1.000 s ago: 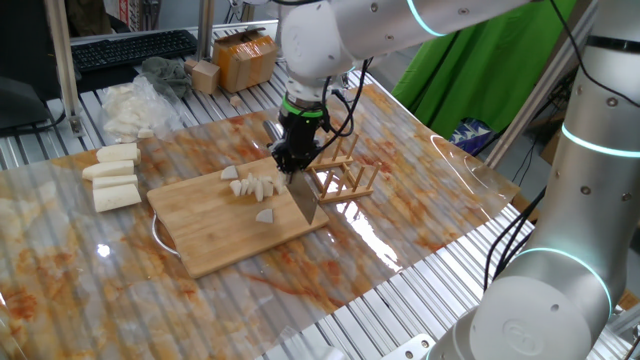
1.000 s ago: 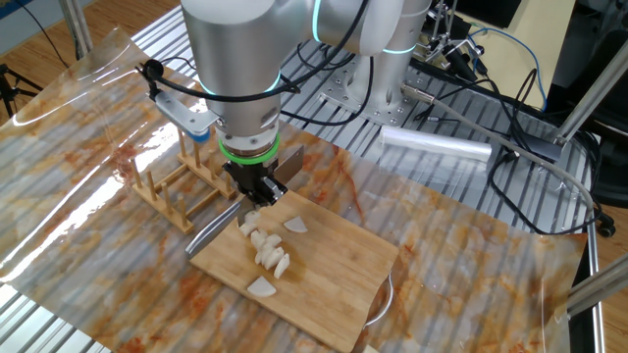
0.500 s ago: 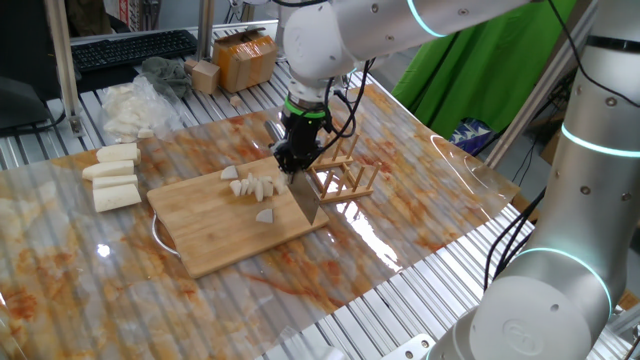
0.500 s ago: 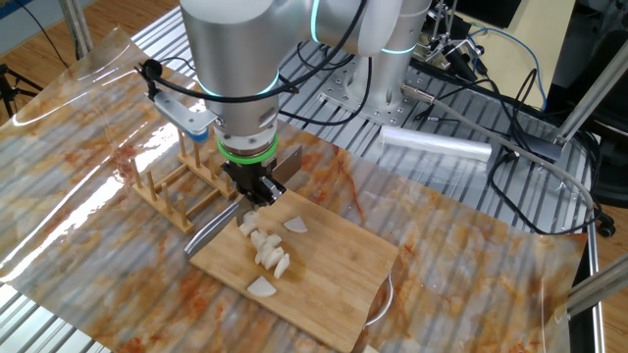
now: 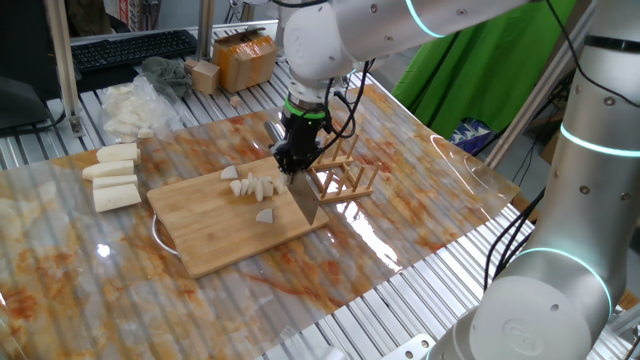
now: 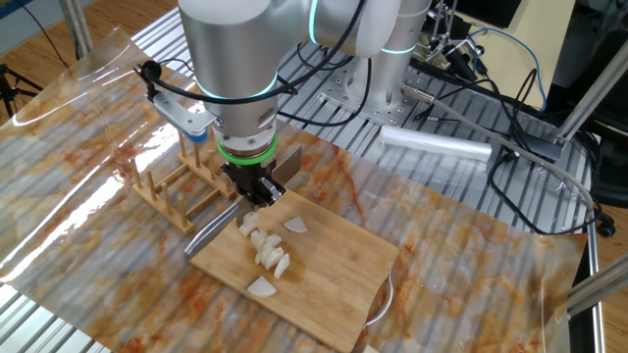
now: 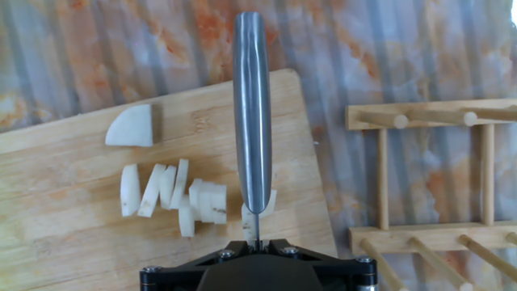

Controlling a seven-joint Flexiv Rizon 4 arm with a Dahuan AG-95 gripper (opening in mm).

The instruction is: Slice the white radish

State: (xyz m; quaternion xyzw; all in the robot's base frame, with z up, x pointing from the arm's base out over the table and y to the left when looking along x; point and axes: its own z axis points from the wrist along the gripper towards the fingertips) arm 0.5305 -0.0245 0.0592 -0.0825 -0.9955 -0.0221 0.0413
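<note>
Knife [image 7: 251, 121] pinched in hand [image 5: 290, 162], blade down on last radish [image 7: 257, 212] end; slice row [image 6: 267, 250] trailing along cutting board [image 5: 215, 235].

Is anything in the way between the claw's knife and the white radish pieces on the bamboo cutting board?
Nothing visible blocks it. The claw holds the steel knife with its blade right at the end of the row of pale white radish slices on the bamboo cutting board. The wooden peg rack stands off the board, to the side.

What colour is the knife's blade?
Plain silver-grey metal; the knife blade shows best in the fixed camera views.
</note>
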